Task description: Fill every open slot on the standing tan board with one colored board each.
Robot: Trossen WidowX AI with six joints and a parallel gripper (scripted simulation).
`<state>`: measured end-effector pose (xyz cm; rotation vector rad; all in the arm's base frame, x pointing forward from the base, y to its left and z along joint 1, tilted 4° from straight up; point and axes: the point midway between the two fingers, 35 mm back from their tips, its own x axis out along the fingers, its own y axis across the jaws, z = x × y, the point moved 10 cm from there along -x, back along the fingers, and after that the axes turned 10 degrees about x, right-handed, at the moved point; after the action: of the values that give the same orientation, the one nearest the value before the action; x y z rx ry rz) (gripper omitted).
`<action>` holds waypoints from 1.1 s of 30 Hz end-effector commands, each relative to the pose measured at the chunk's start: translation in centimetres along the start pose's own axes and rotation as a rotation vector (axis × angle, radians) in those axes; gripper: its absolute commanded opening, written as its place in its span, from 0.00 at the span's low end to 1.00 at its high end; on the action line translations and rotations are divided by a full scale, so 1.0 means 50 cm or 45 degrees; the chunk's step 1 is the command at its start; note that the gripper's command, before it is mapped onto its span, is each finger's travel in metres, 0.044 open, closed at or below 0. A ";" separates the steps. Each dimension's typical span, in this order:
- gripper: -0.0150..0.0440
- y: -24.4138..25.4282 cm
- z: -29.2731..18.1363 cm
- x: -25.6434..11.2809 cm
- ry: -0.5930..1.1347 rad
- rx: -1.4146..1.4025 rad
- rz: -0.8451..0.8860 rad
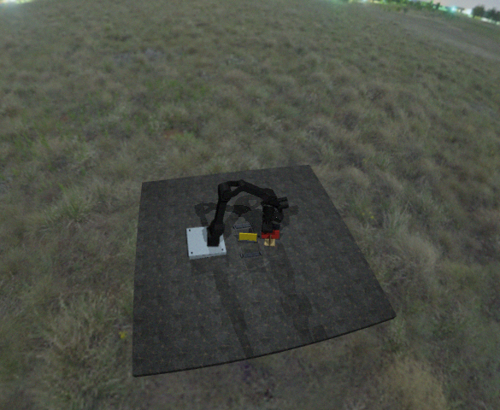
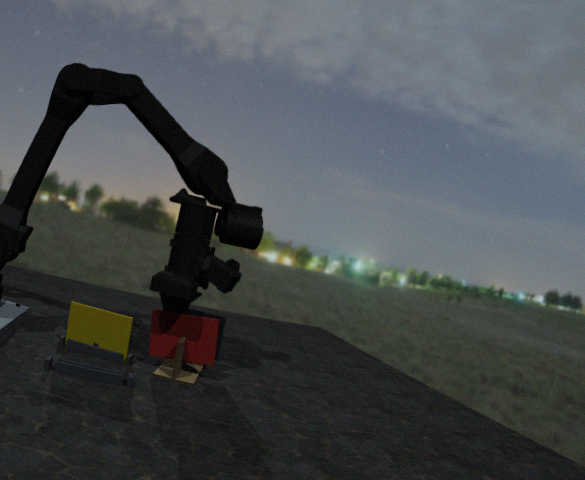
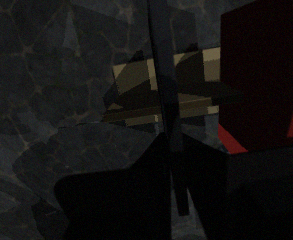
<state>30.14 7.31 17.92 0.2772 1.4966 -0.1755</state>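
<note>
Dusky grassland beyond a mottled dark slab [image 1: 174, 308] [image 2: 385, 413]. Claw [image 1: 267, 230] [image 2: 174, 305] [image 3: 169, 137] pinching a dark board [image 2: 221, 335] [image 3: 163, 55], upright and crosswise over the standing tan board [image 1: 269, 243] [image 2: 179, 356] [image 3: 191, 106], beside the red board [image 1: 271, 234] [image 2: 204, 335] [image 3: 261, 75]. Seating depth unclear. Probably light, stiff, fairly smooth; best gripped flat-faced, centred on the top edge, lest it pivot. Looks: thin, flat, straight-edged, near-black with a bluish cast; notch hidden. Yellow board [image 1: 247, 237] [image 2: 99, 330], plain and rectangular, leans slightly in its holder, likely wanting the same top-edge grip.
</note>
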 end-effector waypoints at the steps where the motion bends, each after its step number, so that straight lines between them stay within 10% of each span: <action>1: 0.25 -0.001 -0.001 0.002 0.001 0.006 -0.002; 10: 0.25 0.000 0.000 0.001 0.001 0.000 -0.001; 16: 0.52 0.000 0.000 0.001 0.001 0.000 -0.001; 25: 0.54 0.000 0.000 0.001 0.001 0.000 -0.001; 33: 0.54 0.000 0.000 -0.152 0.001 0.006 -0.002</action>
<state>29.97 7.08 22.52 0.2759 1.5186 -0.1887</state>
